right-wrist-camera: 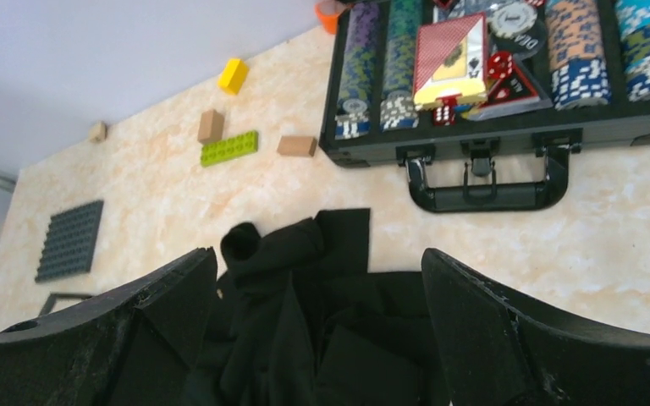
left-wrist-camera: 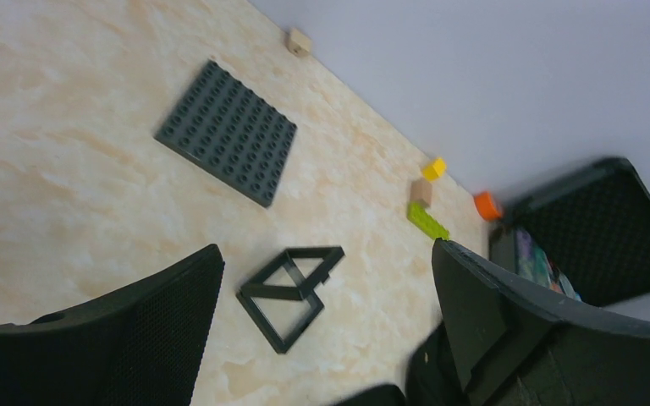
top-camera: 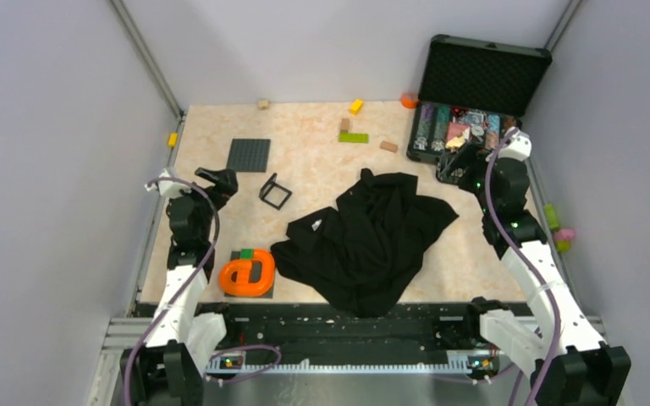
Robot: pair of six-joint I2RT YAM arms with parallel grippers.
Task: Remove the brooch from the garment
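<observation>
From the top camera, I see the black garment [top-camera: 364,241] lying crumpled in the middle of the table [top-camera: 305,161], towards the near edge. I can pick out a small pale object, likely the brooch, on the upper-left part of the cloth here. The left gripper [top-camera: 217,180] hangs over the left side of the table, well apart from the garment. The right gripper [top-camera: 460,162] sits at the far right, just in front of the open case [top-camera: 482,76]. An orange piece [top-camera: 248,273] lies near the garment's left edge.

On the left wrist camera, the fingers are spread wide with nothing between them. Below them I see a black wire frame [left-wrist-camera: 288,296], and beyond that a grey studded plate [left-wrist-camera: 227,133] and a green brick [left-wrist-camera: 427,221]. No brooch is visible from here.

On the right wrist camera, the fingers also stand wide apart and hold nothing. They hover over the garment's far edge. The case handle [right-wrist-camera: 487,182] lies just beyond the cloth, with rows of chips [right-wrist-camera: 357,63] behind it. A pale speck shows on the cloth by the left finger, too small for me to identify.
</observation>
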